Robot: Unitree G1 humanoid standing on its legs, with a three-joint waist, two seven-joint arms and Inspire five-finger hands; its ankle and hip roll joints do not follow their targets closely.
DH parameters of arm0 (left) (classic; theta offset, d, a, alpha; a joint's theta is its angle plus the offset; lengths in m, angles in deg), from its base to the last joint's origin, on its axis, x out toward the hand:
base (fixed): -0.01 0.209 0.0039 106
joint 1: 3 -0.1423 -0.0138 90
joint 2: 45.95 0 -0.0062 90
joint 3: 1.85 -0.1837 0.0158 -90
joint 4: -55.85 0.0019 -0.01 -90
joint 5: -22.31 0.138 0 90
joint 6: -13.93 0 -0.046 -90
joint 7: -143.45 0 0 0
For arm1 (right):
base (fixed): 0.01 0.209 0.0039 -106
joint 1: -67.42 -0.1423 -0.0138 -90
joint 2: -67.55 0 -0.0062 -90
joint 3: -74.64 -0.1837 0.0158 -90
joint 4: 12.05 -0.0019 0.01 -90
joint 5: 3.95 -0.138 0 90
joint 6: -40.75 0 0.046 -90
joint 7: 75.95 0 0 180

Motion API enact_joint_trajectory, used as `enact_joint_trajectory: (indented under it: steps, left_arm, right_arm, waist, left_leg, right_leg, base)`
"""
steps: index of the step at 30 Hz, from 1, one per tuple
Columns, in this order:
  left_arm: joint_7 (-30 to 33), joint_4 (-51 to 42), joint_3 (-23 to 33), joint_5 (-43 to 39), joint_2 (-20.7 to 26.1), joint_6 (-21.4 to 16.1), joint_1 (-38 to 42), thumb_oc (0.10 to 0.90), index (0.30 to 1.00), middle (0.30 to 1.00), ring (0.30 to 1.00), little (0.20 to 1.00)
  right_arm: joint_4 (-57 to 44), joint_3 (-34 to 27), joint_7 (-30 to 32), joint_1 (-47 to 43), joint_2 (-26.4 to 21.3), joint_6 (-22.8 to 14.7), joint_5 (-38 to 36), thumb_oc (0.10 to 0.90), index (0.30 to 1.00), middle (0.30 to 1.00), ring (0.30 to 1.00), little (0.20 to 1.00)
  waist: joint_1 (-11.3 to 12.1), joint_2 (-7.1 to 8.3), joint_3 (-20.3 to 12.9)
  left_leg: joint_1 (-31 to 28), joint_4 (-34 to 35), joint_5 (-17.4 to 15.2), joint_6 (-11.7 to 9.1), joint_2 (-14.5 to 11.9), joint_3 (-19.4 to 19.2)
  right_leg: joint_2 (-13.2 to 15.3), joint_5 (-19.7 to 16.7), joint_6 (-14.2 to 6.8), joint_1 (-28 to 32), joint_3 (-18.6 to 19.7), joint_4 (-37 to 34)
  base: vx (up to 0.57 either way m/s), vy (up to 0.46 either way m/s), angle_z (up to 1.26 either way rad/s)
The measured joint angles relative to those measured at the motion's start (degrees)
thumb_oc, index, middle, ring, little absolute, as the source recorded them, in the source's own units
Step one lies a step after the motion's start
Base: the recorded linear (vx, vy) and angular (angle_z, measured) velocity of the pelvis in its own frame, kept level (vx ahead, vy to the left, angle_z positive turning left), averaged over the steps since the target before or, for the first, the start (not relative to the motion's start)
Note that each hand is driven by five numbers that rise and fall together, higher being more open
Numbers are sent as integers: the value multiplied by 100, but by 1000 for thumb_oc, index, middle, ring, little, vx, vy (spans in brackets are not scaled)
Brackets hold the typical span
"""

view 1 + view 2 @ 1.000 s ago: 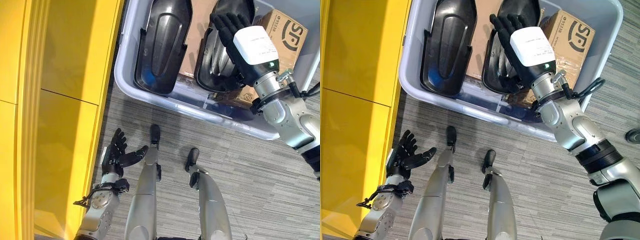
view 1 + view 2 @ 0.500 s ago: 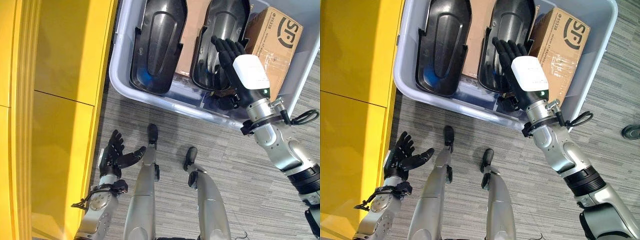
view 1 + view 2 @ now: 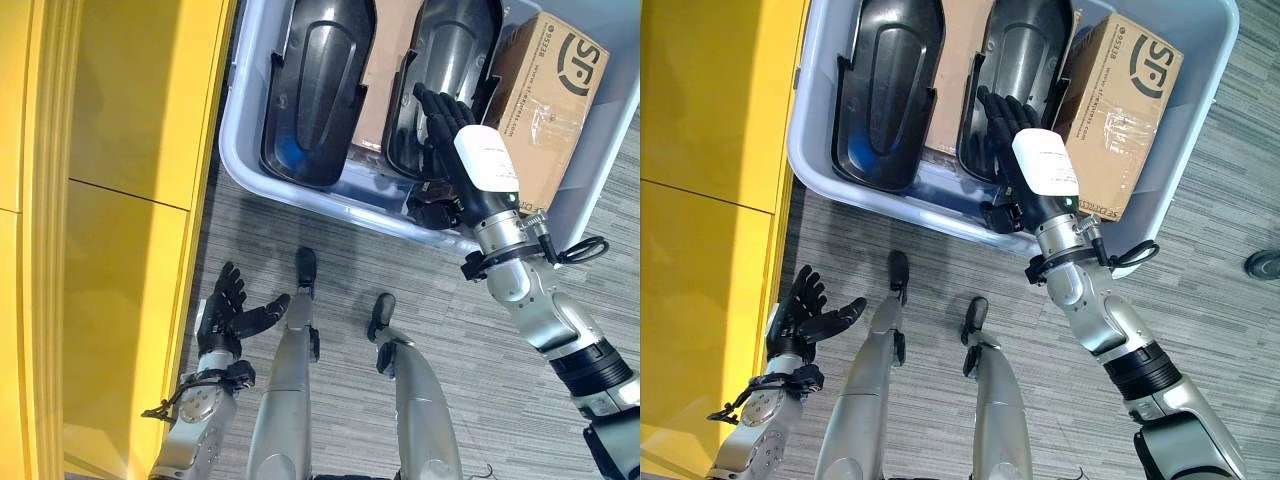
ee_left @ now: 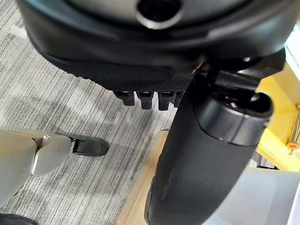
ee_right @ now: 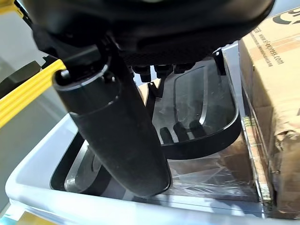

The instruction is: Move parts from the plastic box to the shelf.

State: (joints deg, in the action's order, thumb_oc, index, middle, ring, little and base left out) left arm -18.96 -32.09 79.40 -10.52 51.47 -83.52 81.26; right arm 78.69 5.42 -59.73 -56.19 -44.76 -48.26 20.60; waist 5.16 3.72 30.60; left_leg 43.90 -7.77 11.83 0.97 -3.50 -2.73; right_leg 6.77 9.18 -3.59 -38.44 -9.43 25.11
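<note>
The pale grey translucent plastic box (image 3: 800, 150) sits on the grey striped carpet (image 3: 1200, 300), and everything else I place from it. Inside it, two glossy black moulded plastic shells stand side by side: one shell (image 3: 885, 90) toward the box's left wall, the other shell (image 3: 1015, 60) nearer its middle, with a flat brown cardboard sheet (image 3: 955, 70) showing between them. A brown cardboard carton (image 3: 1120, 110) leans in the box's right part, just beside the middle shell. My right hand (image 3: 1025, 150) reaches in over the near rim of the box, fingers (image 3: 995, 110) straight and spread, hovering over the lower part of the middle shell (its reflection shows on the shell's shiny surface in my wrist view), so it is grasping nothing. My left hand (image 3: 810, 315) hangs well apart from the box, down by the bright yellow cabinet face (image 3: 710, 200) that runs along the box's left side; its fingers are relaxed and fanned, holding nothing. Both shells lie in the box.
</note>
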Motion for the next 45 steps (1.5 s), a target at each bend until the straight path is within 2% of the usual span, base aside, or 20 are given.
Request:
enact_joint_trajectory:
  steps: [8,12,17,21,29,32,38,43,44,45]
  left_arm:
    - [57,2,-7,2,-4,-3,0,900,1000,1000,1000,1000]
    - [67,1,-15,1,-2,-7,3,900,1000,1000,1000,1000]
    - [82,11,-58,1,-3,-8,1,900,1000,1000,1000,1000]
    - [88,13,-98,1,-6,-9,5,900,1000,1000,1000,1000]
    - [91,29,-146,-2,-4,-28,6,900,1000,1000,1000,1000]
    - [90,89,-265,-3,-3,-53,20,900,1000,1000,1000,1000]
    - [88,195,-350,-28,0,-130,31,900,1000,1000,1000,1000]
    - [86,195,-423,-54,0,-140,30,900,1000,1000,1000,1000]
    - [86,195,-444,-54,3,-141,33,900,1000,1000,1000,1000]
    - [82,195,-460,-54,3,-142,33,900,1000,1000,1000,1000]
  right_arm:
    - [48,1,189,-80,230,69,0,900,1000,1000,1000,1000]
    - [600,12,372,-278,460,121,-2,900,1000,1000,1000,1000]
    - [749,-1,419,-296,597,207,-18,900,1000,1000,1000,1000]
    - [1165,-1,569,-476,867,218,-77,900,1000,1000,1000,1000]
    - [2184,49,823,-836,1001,346,-229,900,1000,1000,1000,1000]
    - [2779,95,1119,-1232,1287,306,-328,900,1000,1000,1000,1000]
    - [3566,164,1209,-1823,1475,184,-738,900,1000,1000,1000,1000]
    - [3794,175,1281,-1955,1554,176,-889,900,1000,1000,1000,1000]
    - [3826,198,1288,-1993,1555,176,-905,724,753,753,753,753]
    - [3854,216,1286,-2039,1566,176,-917,490,426,426,426,426]
  waist:
    - [31,-2,0]
    - [116,-6,-1]
    - [148,-7,0]
    - [151,-12,-1]
    - [265,-64,-3]
    - [278,-85,-5]
    - [277,-108,-14]
    - [284,-166,-34]
    - [284,-173,-37]
    - [284,-175,-38]
  left_leg:
    - [2,1,-1,-1,1,-2]
    - [8,3,-6,-9,2,-5]
    - [30,4,-8,-10,13,1]
    - [30,6,-9,-12,16,1]
    - [35,6,-15,-20,57,6]
    - [34,-20,-24,-34,54,9]
    - [27,-40,-57,-92,58,5]
    - [28,-49,-62,-87,64,6]
    - [28,-52,-75,-70,64,5]
    - [29,-56,-80,-63,64,3]
  right_leg:
    - [1,1,1,-7,7,5]
    - [3,3,1,-15,11,5]
    - [12,16,5,-28,-4,5]
    - [14,22,5,-31,-5,9]
    - [57,65,-4,-53,-10,61]
    - [59,72,-1,-59,-7,102]
    - [76,108,47,-106,17,219]
    - [89,117,48,-125,21,277]
    - [89,117,48,-128,25,281]
    - [91,119,49,-143,39,288]
  base:
    - [0,0,0]
    - [0,0,0]
    - [0,1,1]
    - [0,0,0]
    - [-3,7,1]
    - [0,0,0]
    - [0,0,0]
    - [0,0,0]
    - [0,0,0]
    - [0,0,0]
